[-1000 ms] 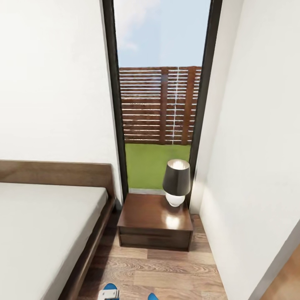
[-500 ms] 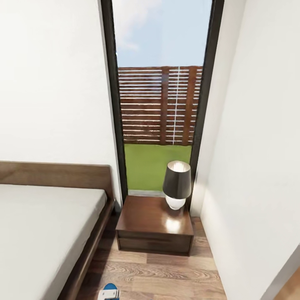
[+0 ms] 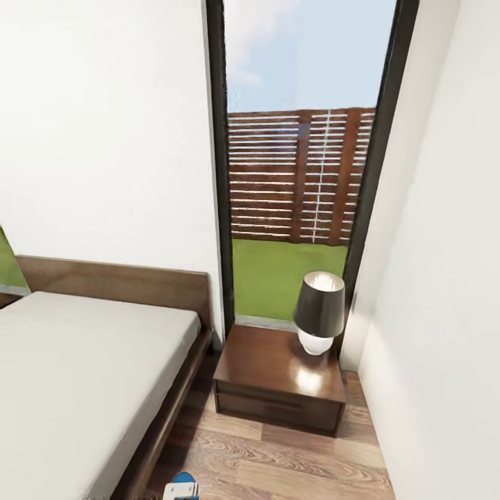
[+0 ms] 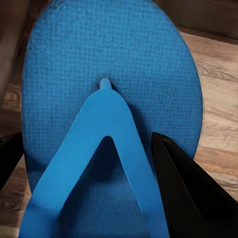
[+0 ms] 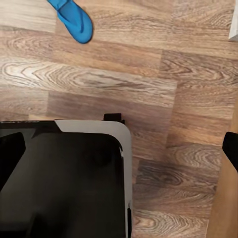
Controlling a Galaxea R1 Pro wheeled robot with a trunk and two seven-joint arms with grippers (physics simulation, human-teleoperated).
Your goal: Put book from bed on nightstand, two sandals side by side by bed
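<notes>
We face a corner of the bedroom with white walls and a wood-plank floor [image 3: 292, 458]. A tall dark-framed window [image 3: 305, 173] occupies the upper centre of the head view, showing sky, a slatted fence and grass. The bed [image 3: 76, 389], with a light-grey mattress, dark frame and brown headboard, fills the lower left. The nightstand [image 3: 271, 378] stands at lower centre, between the bed and the right wall, directly below the window. A lamp [image 3: 319, 309] with a dark shade and a white base sits on the rear right part of its top.

At the bottom edge of the head view, left of centre, we see the tip of one blue sandal [image 3: 183, 485], close to the bed frame. In the left wrist view this sandal [image 4: 111, 124] lies sole-down between the two dark fingers [image 4: 191, 193] of the left tool [image 4: 99, 168], which stand spread on either side of it; whether they touch it we cannot tell.

In the right wrist view the second sandal [image 5: 74, 19] lies on the floor at the upper left, well apart from the right tool, whose dark finger tips [image 5: 230, 148] show at the frame edges, set wide apart. A dark, white-edged robot base panel [image 5: 64, 178] covers the lower left.
</notes>
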